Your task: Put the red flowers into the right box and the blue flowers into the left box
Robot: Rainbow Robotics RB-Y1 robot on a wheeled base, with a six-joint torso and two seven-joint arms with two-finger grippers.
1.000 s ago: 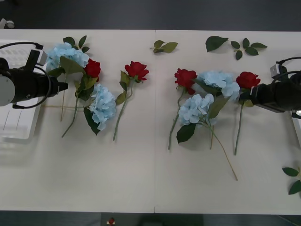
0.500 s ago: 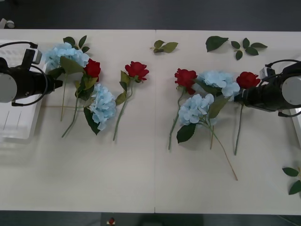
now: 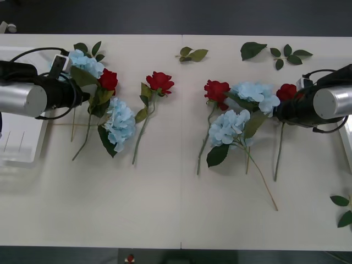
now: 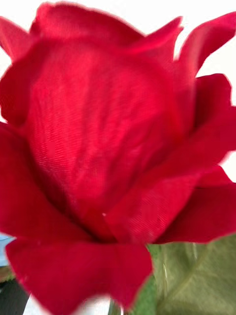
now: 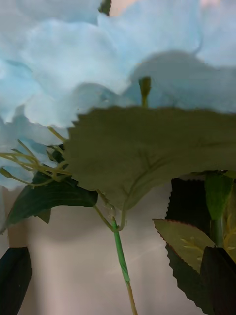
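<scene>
The left gripper (image 3: 82, 98) reached at the far-left pale-blue hydrangea head (image 3: 83, 61), its black fingers (image 5: 14, 275) spread wide on either side of the thin stem (image 5: 120, 256). The right gripper (image 3: 279, 111) sat against the rightmost red rose (image 3: 287, 92); its fingers were wide open. Other roses and hydrangeas lay across the bench (image 3: 165, 209). The left box (image 3: 16, 148) stood at the left edge.
</scene>
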